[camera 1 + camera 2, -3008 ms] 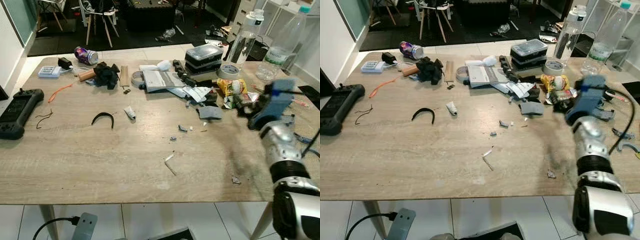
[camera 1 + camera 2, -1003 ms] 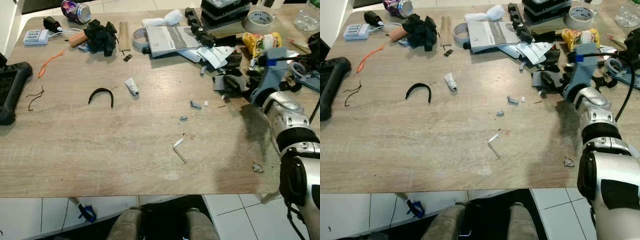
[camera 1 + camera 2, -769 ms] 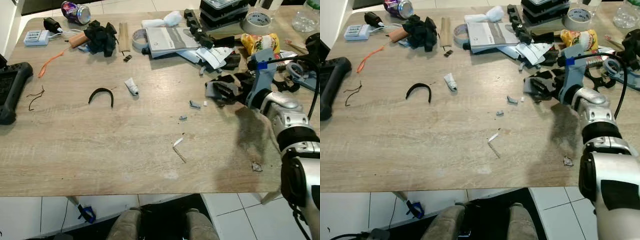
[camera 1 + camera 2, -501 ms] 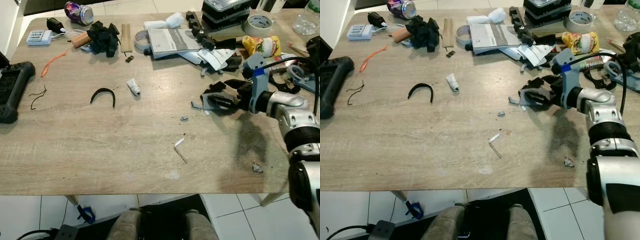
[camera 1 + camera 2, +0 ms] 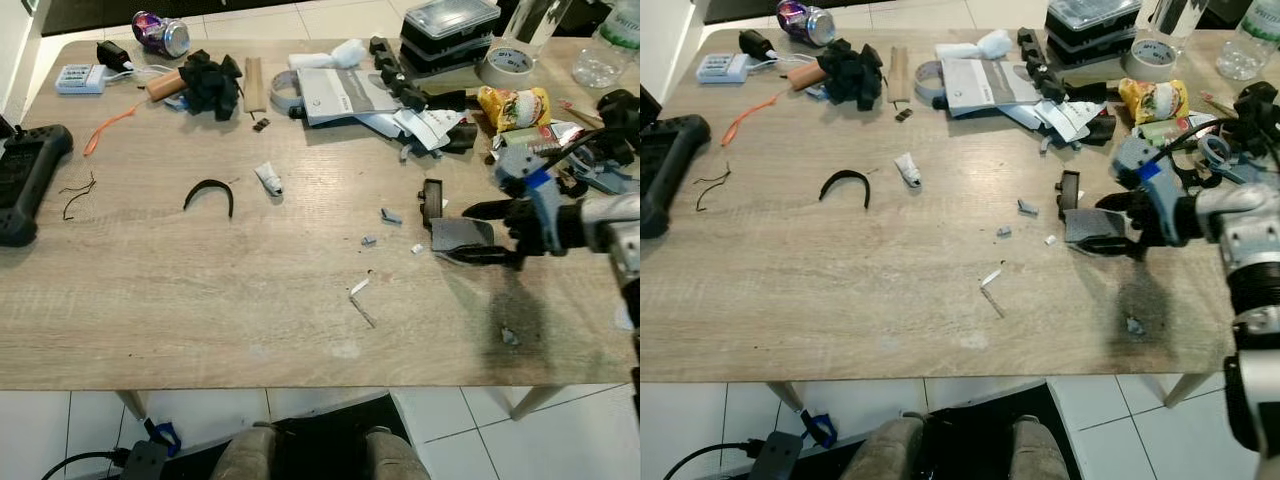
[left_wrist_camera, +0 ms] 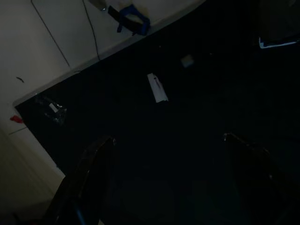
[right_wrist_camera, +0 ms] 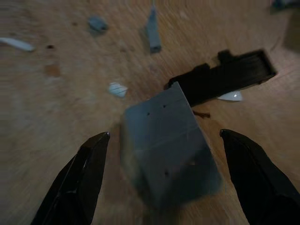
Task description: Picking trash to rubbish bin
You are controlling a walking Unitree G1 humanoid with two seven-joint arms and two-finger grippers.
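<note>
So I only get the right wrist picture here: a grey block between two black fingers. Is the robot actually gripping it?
Observer: No. The right gripper is open, its fingers on either side of the grey piece and apart from it, and the piece lies on the wooden table.
Operator: What is that black thing behind it?
Observer: A small black bar, lying just beyond the grey piece.
Operator: Is there more rubbish about?
Observer: Yes. A crushed can lies at the table's far left corner, and a yellow snack wrapper near the far right.
</note>
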